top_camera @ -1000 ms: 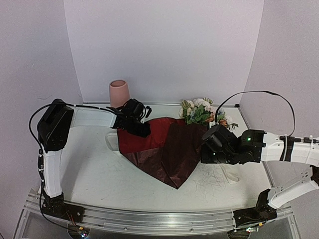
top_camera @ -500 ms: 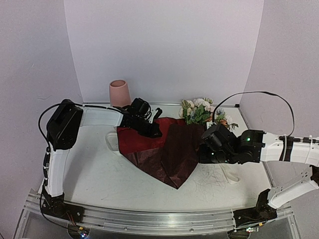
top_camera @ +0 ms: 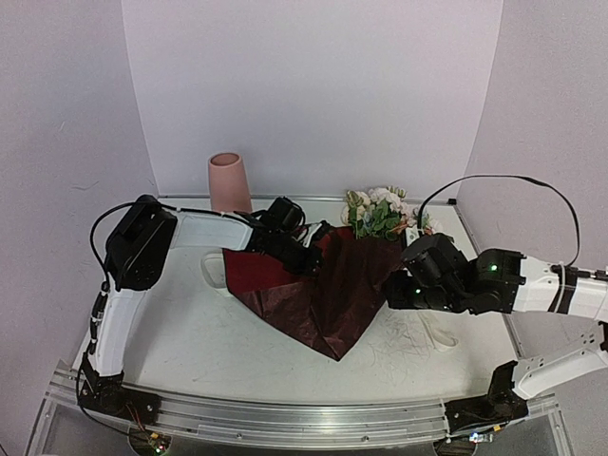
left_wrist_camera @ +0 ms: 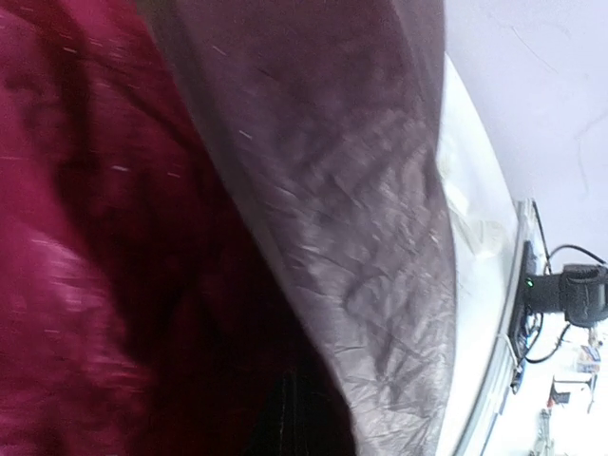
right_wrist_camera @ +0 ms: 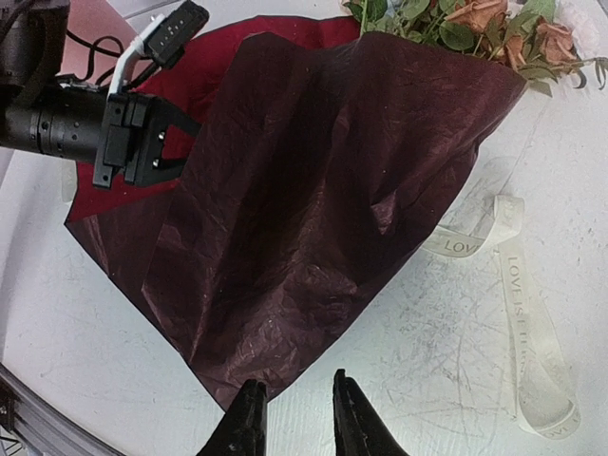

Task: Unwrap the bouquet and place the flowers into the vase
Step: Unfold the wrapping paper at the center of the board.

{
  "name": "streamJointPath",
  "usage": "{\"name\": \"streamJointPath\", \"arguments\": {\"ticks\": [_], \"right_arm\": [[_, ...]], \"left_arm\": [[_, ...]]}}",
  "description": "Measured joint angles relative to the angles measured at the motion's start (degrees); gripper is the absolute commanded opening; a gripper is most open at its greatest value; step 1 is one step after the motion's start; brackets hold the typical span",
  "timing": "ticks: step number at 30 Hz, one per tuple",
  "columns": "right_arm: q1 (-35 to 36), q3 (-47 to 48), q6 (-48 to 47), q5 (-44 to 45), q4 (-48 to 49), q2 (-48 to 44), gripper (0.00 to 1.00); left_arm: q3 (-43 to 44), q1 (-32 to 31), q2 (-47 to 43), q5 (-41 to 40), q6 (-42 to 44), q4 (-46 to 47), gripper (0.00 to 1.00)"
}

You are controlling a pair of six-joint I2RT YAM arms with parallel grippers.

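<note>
Farther right of the vase (top_camera: 228, 180) than a second ago: left gripper (right_wrist_camera: 176, 147), carried along the wrapping paper (top_camera: 332, 294) from its vase-side corner to the upper edge of the dark flap. Fingers open at that edge now, not yet clamped on it. Also drawn slightly farther from the vase: right arm (top_camera: 532, 290).

Edges and room: white table (top_camera: 180, 332) showing in front of the vase, out to the metal rail (top_camera: 285, 418) at the near side. Back wall (top_camera: 304, 95) close behind the vase and behind the flowers (top_camera: 380, 214). Cream ribbon (right_wrist_camera: 518, 313) loose on the table just beside the paper's edge, on the side away from the vase.

Pose, left arm (top_camera: 204, 228): forearm stretched low and nearly level past the front of the vase, wrist pointing away from it. Pose, right arm: forearm reaching in level toward the vase. At its end, right gripper (right_wrist_camera: 296, 382) held above the table, fingers a little apart with nothing between them.

Flat on the table, well right of the vase: bouquet (top_camera: 366, 252). Long axis running from the blooms near the back wall to the paper's point by the near rail, slanted slightly toward the vase side.
</note>
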Motion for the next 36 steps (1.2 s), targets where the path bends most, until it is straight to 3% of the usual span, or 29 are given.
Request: {"name": "streamJointPath", "arguments": {"ticks": [13, 20, 27, 36], "right_arm": [[0.0, -0.18, -3.35, 2.73, -2.11, -13.71, 0.35], [0.0, 2.34, -4.77, 5.25, -4.45, -15.01, 0.48], [0.0, 2.53, -4.69, 8.76, -6.07, -15.3, 0.5], [0.0, 2.52, -4.4, 12.44, -6.78, -18.56, 0.56]], "left_arm": [[0.0, -9.28, -1.59, 5.25, -3.54, 2.06, 0.01], [0.0, -15.69, -2.13, 5.23, -5.66, 5.16, 0.01], [1.38, -21.15, -0.34, 5.01, -7.11, 7.03, 0.01], [1.29, -23.5, 5.89, 3.81, -8.63, 7.67, 0.01]]}}
